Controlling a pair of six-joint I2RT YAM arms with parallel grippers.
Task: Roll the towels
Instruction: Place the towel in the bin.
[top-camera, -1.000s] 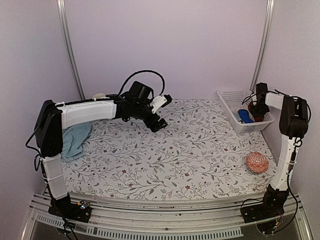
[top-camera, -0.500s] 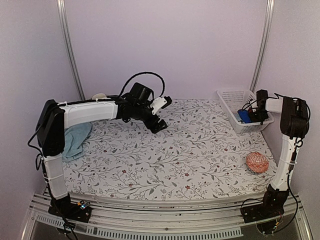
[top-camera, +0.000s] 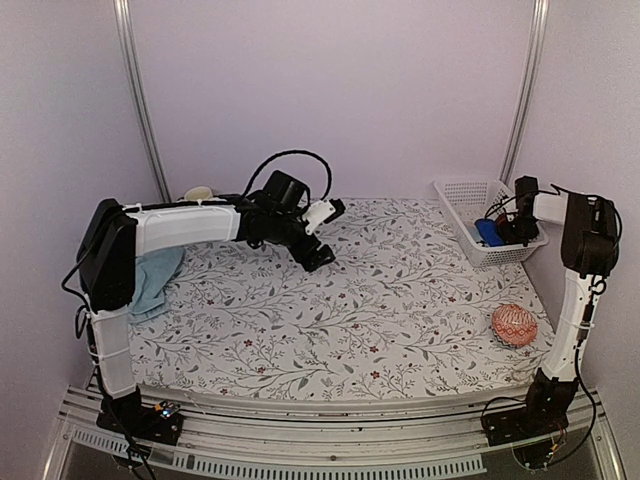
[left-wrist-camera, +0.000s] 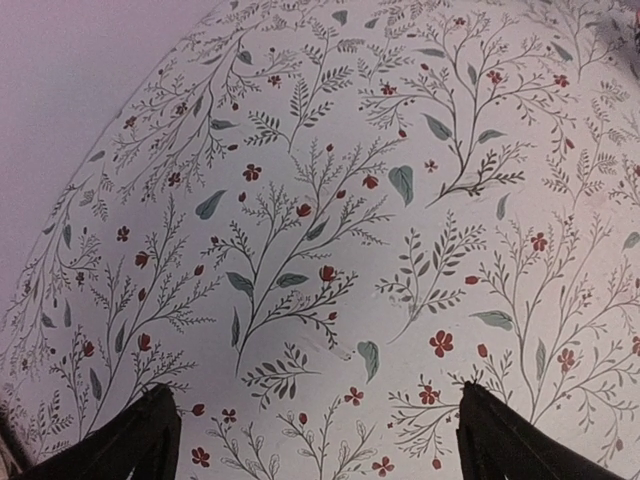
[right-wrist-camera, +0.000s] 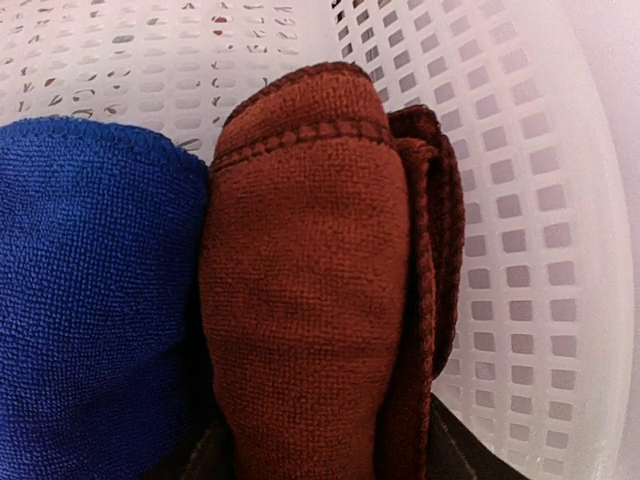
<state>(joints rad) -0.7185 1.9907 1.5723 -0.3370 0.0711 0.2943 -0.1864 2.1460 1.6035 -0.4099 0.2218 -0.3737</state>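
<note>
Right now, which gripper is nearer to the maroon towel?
Right. The right gripper is down in the white basket, directly at the maroon towel; the left gripper hangs over the middle of the patterned table, far to the basket's left.

Top: high, from near edge, whole table (top-camera: 400, 300). Left wrist: close above same table. Right wrist: inside basket (right-wrist-camera: 520, 200), very near.

Three towels (top-camera: 155, 280) (right-wrist-camera: 310, 280), one basket (top-camera: 458, 205), one ball (top-camera: 514, 325)

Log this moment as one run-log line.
left gripper open over table | right gripper in basket at maroon towel | light blue towel unrolled
</note>
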